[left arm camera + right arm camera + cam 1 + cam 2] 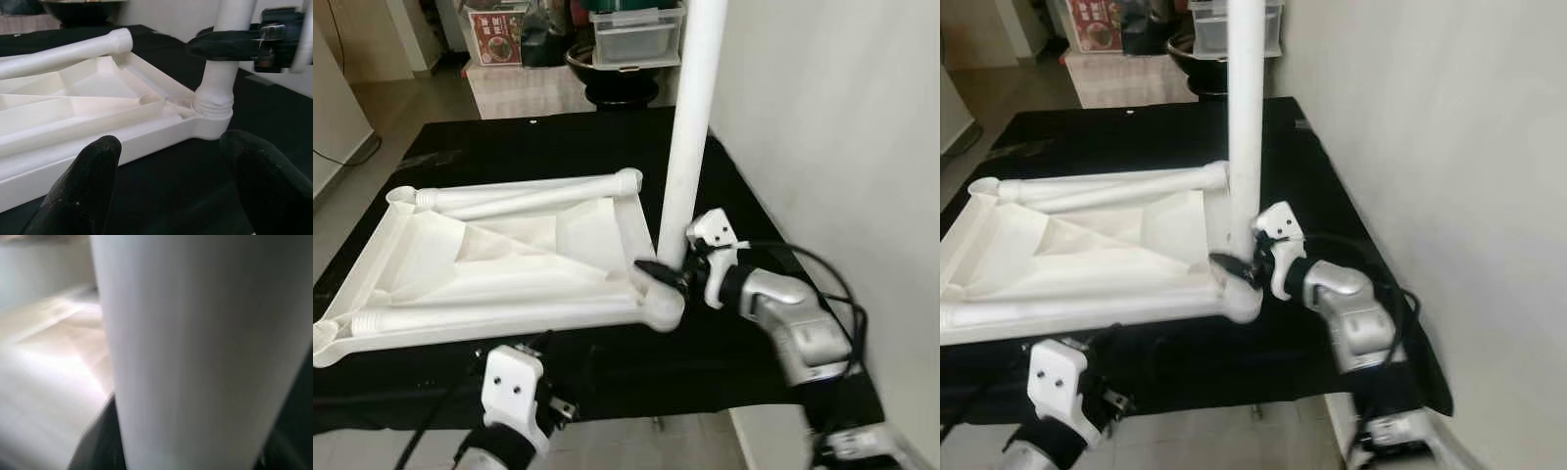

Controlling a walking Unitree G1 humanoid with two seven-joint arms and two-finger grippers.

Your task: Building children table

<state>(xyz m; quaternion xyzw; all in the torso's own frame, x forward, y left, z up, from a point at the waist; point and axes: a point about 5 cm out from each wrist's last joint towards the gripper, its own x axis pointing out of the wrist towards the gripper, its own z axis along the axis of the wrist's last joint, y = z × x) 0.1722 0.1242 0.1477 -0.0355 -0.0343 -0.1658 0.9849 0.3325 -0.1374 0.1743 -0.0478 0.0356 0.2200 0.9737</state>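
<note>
Left eye view, tabletop: a white moulded-plastic children's tabletop (499, 264) lies underside up on a black cloth-covered work surface (724, 352), ribs showing.
Left eye view, upright leg: a white plastic tube leg (690, 127) stands vertical in the corner socket (664, 305) nearest the robot's right; its long axis runs straight up out of frame.
Left eye view, loose legs: two more white tube legs (524, 194) lie flat across the far edge of the tabletop.
Left eye view, right gripper (674, 272): reaches in level from the robot's right, its black fingers clasped round the base of the upright leg, just above the socket. The forearm lies nearly horizontal, wrist turned toward the leg.
Left eye view, left gripper (558, 406): low at the near edge of the work surface, apart from the tabletop.
Right eye view, background: a plain white wall (1449, 147) stands along the robot's right; cluttered shelving sits beyond the far edge.
Left wrist view, threaded joint: the leg's ridged collar (213, 104) sits at the socket mouth, with ridges exposed, so it is judged not fully seated.
Left wrist view, left fingertips (83, 196): spread wide, grasping nothing, aimed at the socket corner.
Right wrist view, leg: the white tube (195, 352) is pressed close against the lens.
Key relation: the right arm is the nearer and already on the leg; the next move likely turns about the vertical axis.
</note>
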